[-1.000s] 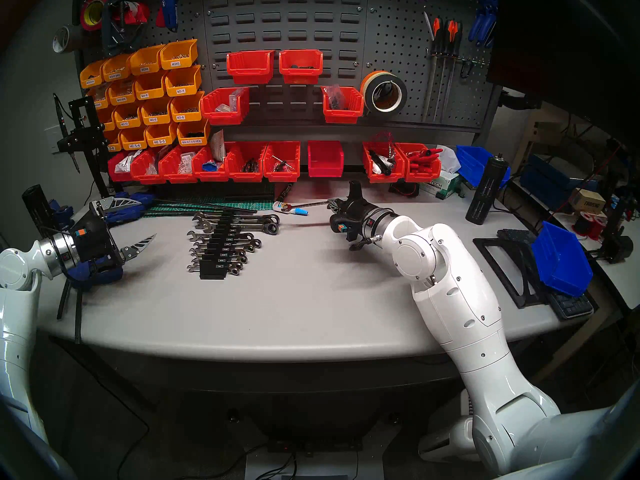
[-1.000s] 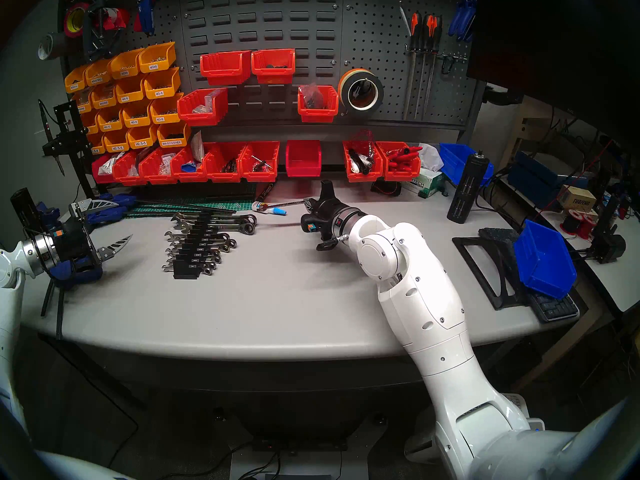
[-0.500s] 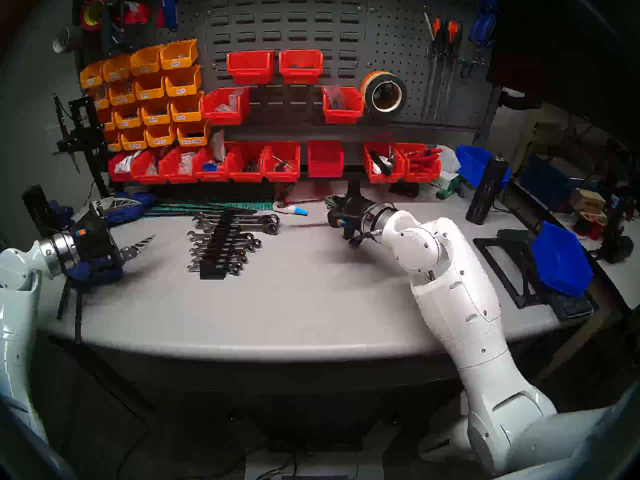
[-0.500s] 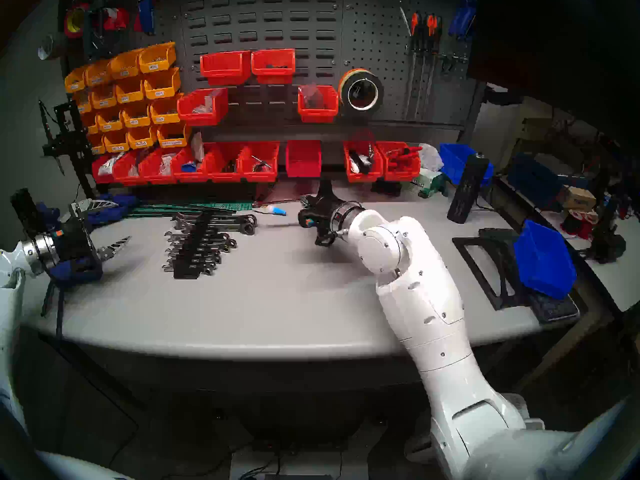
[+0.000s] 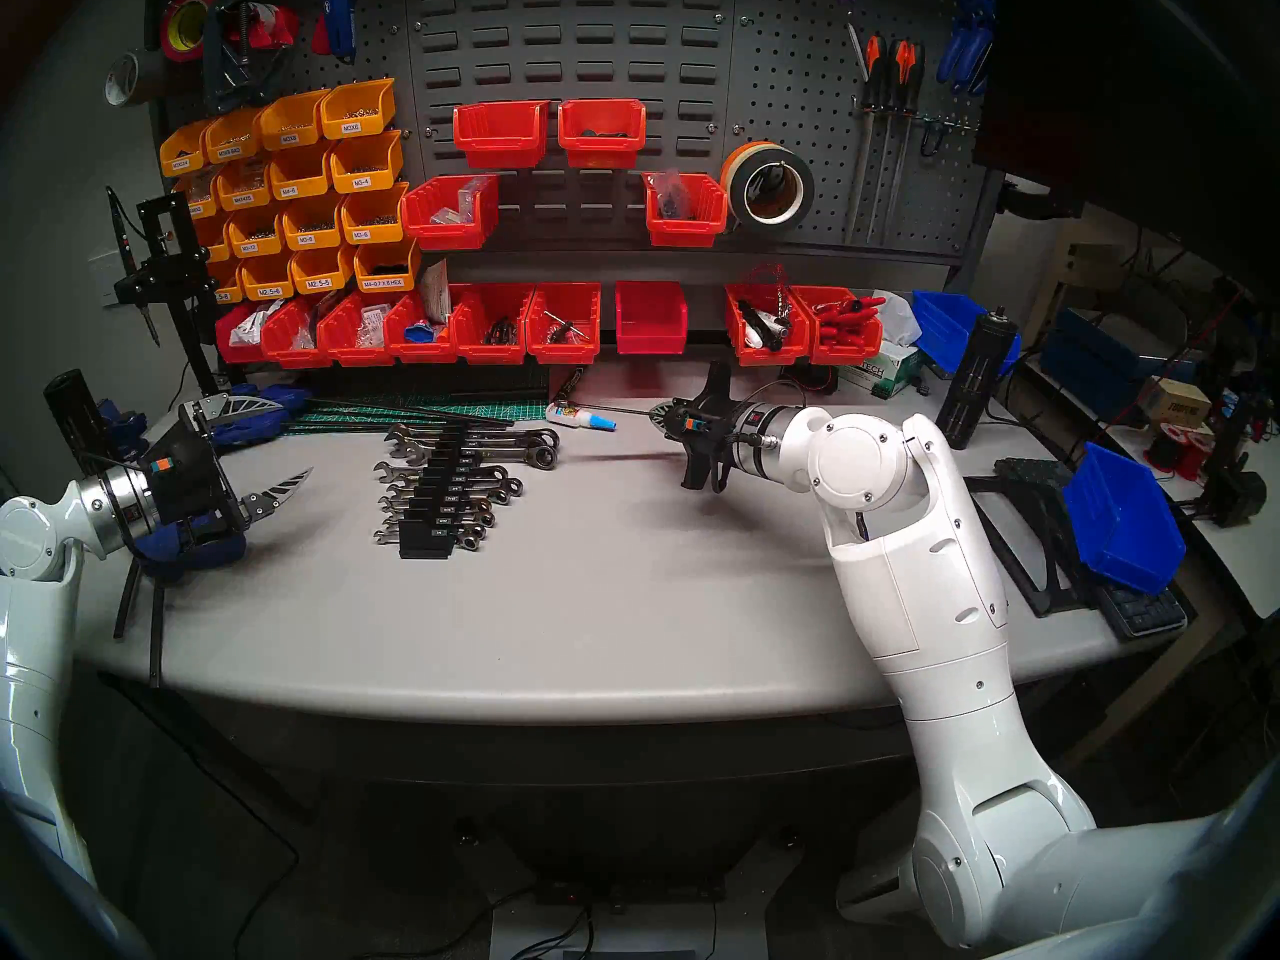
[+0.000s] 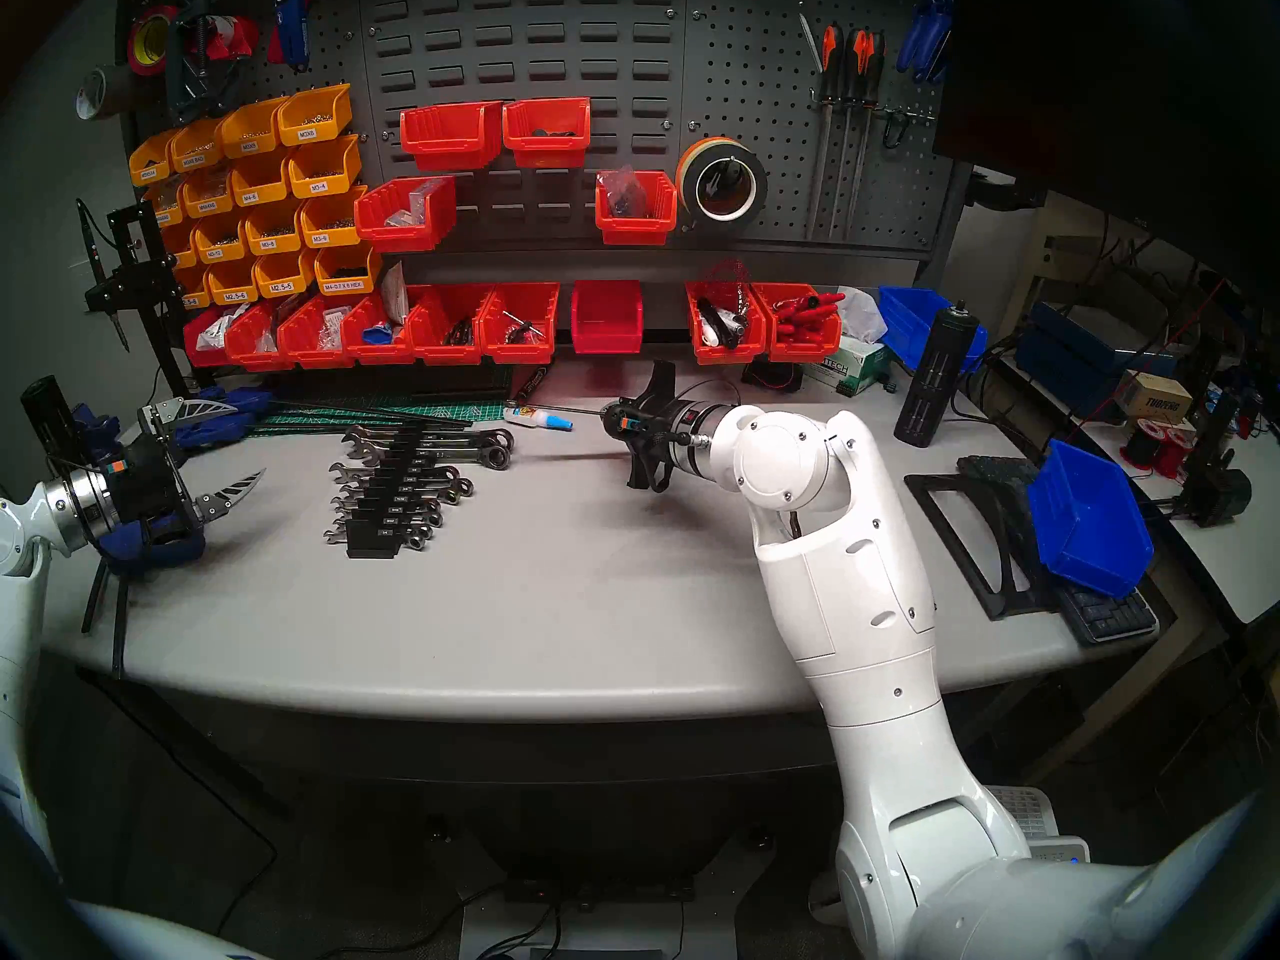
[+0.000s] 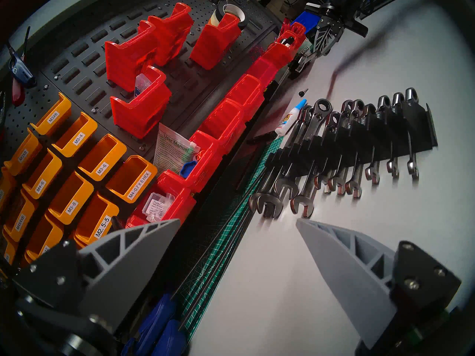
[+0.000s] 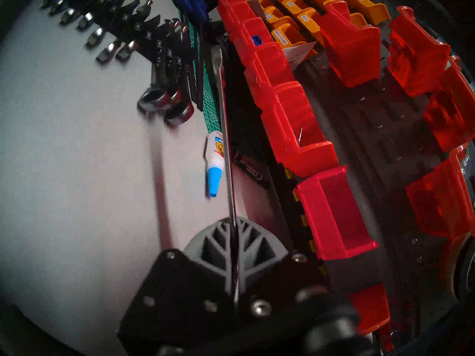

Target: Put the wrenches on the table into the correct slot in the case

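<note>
The near half of the grey desk (image 5: 554, 612) is bare.

Over the desk's left edge the left pincer (image 5: 273, 453) hangs in the air with its two grey fingers (image 7: 341, 265) spread wide and nothing between them, pointing toward the desk's middle.

Left of the desk's centre lies the black wrench rack (image 5: 436, 501), running from near to far. Chrome wrenches (image 5: 478, 494) fill its grooves side by side, the ring ends on the right and the open jaws on the left; the shortest lie at the near end and the longest at the far end. Small white size labels sit along the rack's steps.

Right of centre and farther back, the right pincer (image 5: 661, 415) is up off the desk. Its fingers (image 8: 218, 242) are pressed together on the end of a long thin wrench (image 8: 223, 132). That wrench sticks out level toward the desk's left, edge-on, above a small glue bottle (image 5: 580, 416) with a blue tip that lies on the desk just beyond the rack's far end. The held wrench touches neither the bottle nor the rack.

A green cutting mat (image 5: 450, 411) lies along the far edge behind the rack. A row of red bins (image 5: 492, 325) stands behind the far edge, with yellow bins (image 5: 298, 176) above them on the wall panel at the far left.
</note>
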